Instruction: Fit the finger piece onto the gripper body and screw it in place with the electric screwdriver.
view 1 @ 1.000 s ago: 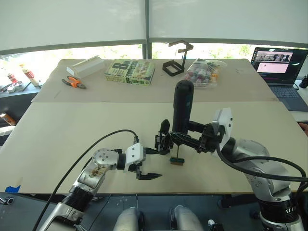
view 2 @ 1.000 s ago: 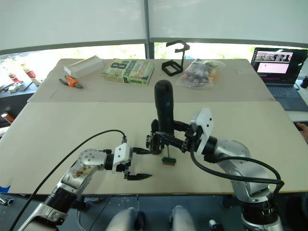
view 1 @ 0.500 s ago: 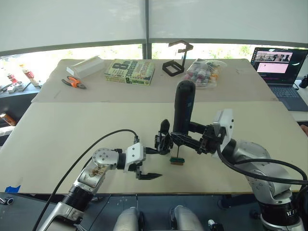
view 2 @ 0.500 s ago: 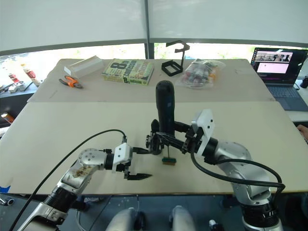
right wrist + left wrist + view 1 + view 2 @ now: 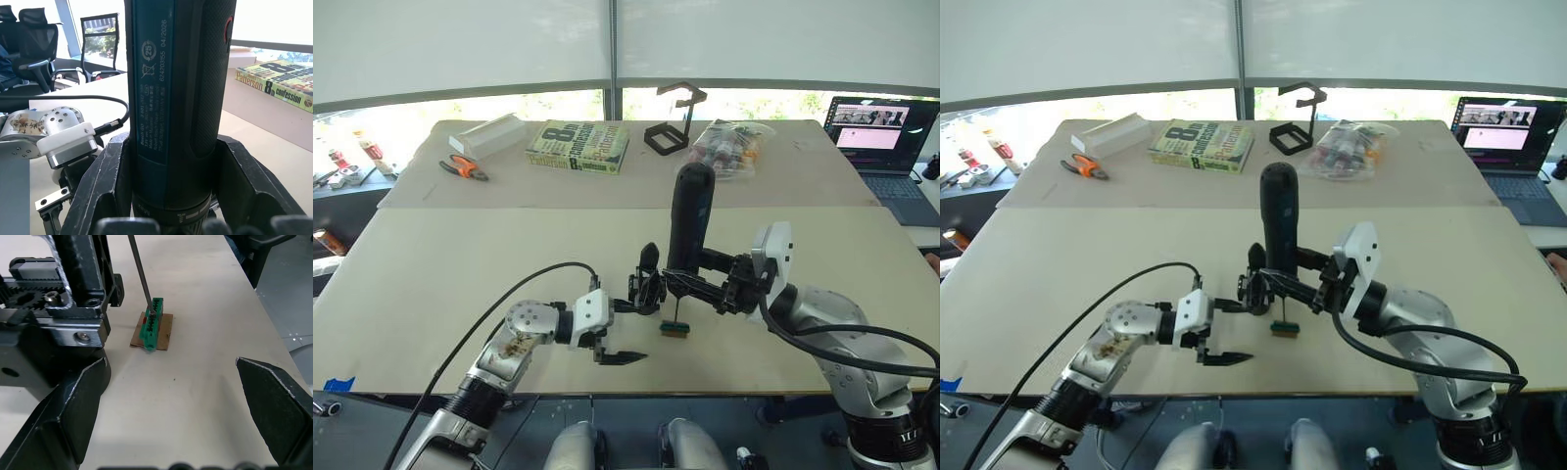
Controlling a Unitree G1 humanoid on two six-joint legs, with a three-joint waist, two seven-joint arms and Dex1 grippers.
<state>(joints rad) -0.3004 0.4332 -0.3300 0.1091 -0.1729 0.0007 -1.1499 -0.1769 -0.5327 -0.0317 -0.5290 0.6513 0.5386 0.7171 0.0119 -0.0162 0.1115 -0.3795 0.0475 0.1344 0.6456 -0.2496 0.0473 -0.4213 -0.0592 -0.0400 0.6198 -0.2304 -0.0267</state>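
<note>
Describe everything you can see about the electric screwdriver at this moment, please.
The electric screwdriver is a thick black cylinder with a rounded top, seemingly plastic, with printed markings on a bluish side panel. It stands nearly upright, clamped near its lower end by the right gripper. A thin metal bit runs down from it, its tip touching the small green block lying on a brown card on the table. The gripper body sits just beside it.
</note>
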